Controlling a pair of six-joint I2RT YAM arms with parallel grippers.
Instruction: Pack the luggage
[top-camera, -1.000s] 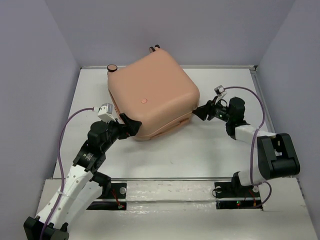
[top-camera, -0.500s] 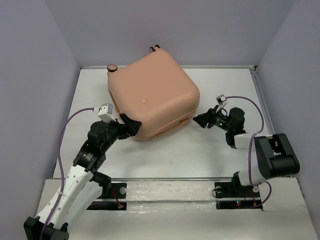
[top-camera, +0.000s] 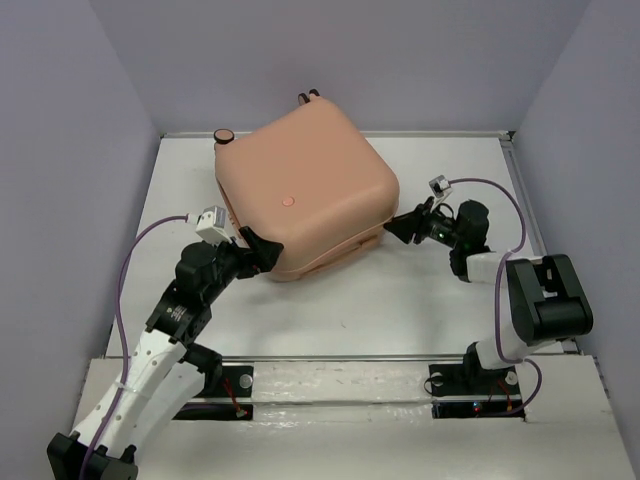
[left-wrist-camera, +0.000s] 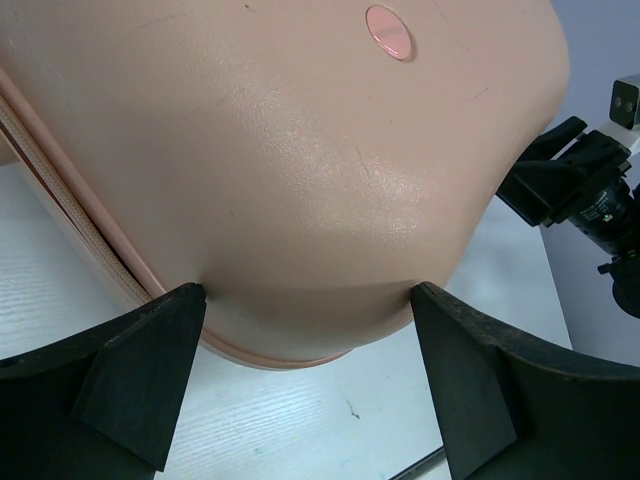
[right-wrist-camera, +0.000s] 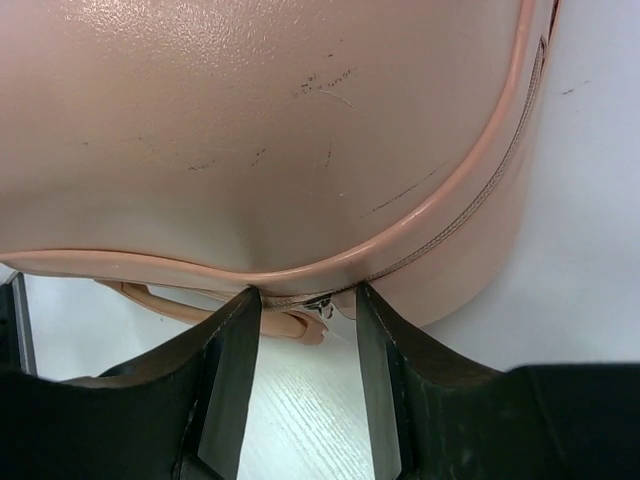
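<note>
Top external: mounted high behind the near edge, aimed down over the whole table (top-camera: 330, 310).
Left wrist: held close against the luggage (left-wrist-camera: 300, 180), faced toward the right.
Right wrist: held closer still, at its seam.
Shared: the luggage is covered by all three.

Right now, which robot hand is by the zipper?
The right gripper: the suitcase zipper sits between its fingers. The left gripper straddles a plain corner.

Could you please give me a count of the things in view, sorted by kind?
Pieces of luggage: 1
Grippers: 2, the left gripper and the right gripper
Purple cables: 2, one along the left arm, the other along the right
Total: 5
</note>
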